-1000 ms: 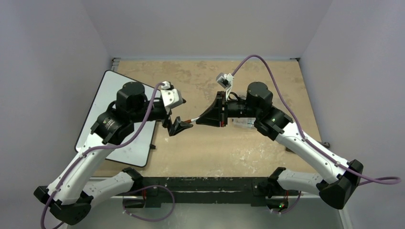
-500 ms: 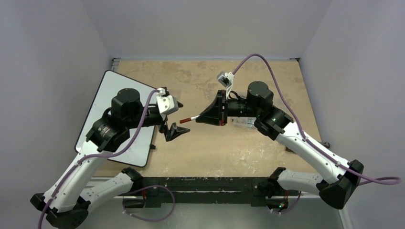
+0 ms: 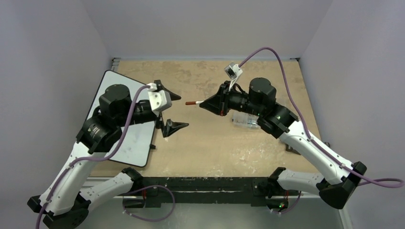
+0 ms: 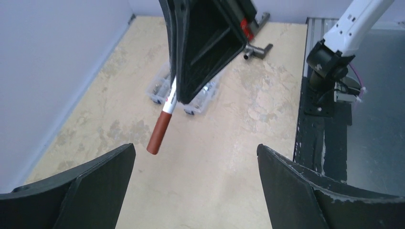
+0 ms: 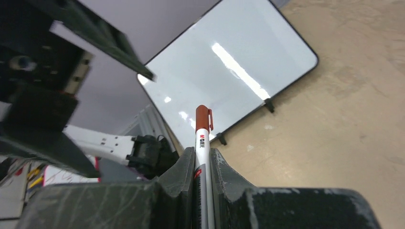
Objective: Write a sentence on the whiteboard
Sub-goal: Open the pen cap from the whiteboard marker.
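The whiteboard [image 3: 106,80] lies flat at the table's left, partly under my left arm; in the right wrist view [image 5: 229,71] it is blank. My right gripper [image 3: 204,102] is shut on a white marker with a red cap [image 3: 192,102], held level above the table's middle with the cap pointing left. The marker also shows in the right wrist view [image 5: 202,138] and the left wrist view [image 4: 160,129]. My left gripper [image 3: 174,110] is wide open and empty, just left of the cap and facing it. In its own view [image 4: 196,148] the cap hangs ahead of the left finger [image 4: 86,181].
A small clear compartment box [image 3: 244,120] sits on the table under my right wrist, also in the left wrist view [image 4: 157,90]. The whiteboard's black feet [image 3: 153,146] stick out at its right edge. Grey walls close in on the left, far and right sides.
My left gripper has risen a little and stayed wide open. My right gripper has carried the marker up and toward the far side.
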Controlling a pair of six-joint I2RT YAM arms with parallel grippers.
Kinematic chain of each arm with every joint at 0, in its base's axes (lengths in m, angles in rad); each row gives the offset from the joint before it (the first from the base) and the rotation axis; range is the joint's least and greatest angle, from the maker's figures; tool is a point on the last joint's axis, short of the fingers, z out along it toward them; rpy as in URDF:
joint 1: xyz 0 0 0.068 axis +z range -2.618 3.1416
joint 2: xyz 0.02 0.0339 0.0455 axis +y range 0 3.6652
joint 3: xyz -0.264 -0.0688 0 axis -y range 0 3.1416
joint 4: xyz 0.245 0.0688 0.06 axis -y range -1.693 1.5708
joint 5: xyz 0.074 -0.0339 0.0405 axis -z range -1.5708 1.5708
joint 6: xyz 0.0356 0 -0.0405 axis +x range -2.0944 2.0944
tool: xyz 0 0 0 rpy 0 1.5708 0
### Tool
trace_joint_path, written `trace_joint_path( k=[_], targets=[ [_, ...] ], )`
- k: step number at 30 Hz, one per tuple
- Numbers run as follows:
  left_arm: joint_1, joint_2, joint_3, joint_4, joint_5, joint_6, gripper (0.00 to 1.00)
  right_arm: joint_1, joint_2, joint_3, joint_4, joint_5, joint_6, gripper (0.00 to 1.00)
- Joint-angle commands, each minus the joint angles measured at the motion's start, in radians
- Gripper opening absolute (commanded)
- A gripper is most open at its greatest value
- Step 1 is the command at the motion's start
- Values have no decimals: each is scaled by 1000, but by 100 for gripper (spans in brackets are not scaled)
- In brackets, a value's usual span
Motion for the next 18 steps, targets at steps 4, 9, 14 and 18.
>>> trace_joint_path(
  k=[4,9,14,18],
  targets=[
    [57,133,324,38,13,17,100,-2,-40,13,-58,331,-13,0],
    [478,247,507,-277,-904,-631,99,-3,-65,-4,-53,393,-11,0],
    [521,210,316,-195,-733,-692,79,-2,-80,-24,-55,412,-10,0],
    [521,118,147,-83,-516,-680,1,-2,-85,-48,-42,396,-13,0]
  ],
)
